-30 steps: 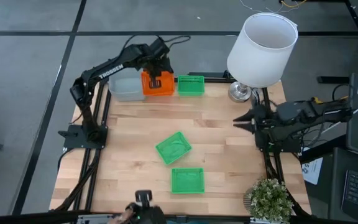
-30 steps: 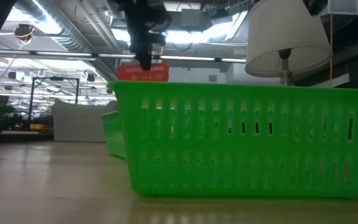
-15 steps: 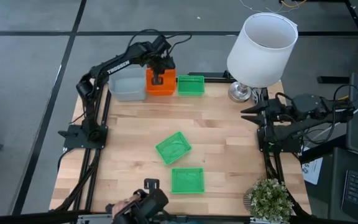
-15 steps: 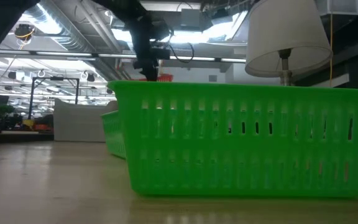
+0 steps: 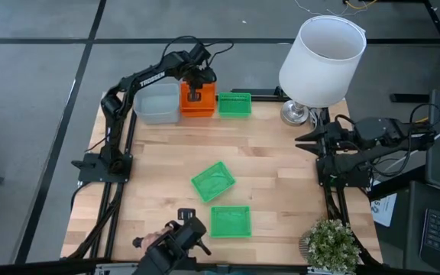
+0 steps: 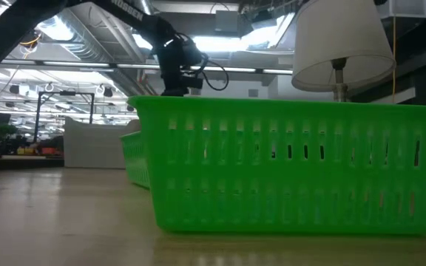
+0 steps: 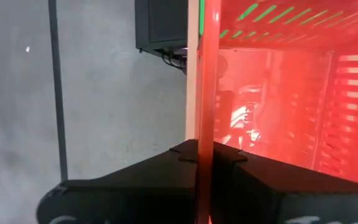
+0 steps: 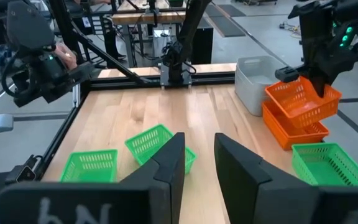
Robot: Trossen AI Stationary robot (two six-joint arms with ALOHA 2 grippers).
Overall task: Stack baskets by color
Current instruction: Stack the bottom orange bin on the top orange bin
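Left gripper [image 5: 193, 95] clamped on rim of an orange basket [image 8: 304, 99], tilted, sitting on the orange stack [image 5: 198, 101] at the table's [image 5: 281, 183] far edge. Landmark: orange stack. Grey basket [image 5: 157, 103] touching its left side, one green basket [image 5: 234, 104] just right. Two green baskets [image 5: 213, 182] [image 5: 230, 221] close together, nearer the front; looks unstacked. Right gripper [image 5: 305, 140] parked beside the lamp [image 5: 321, 53], fingers [image 8: 166, 163] apart, empty.

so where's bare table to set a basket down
Free: the wide strip of table between the back row and the two loose green baskets, plus the left side. Crowded: the back edge, with grey basket, orange stack, green basket, lamp.
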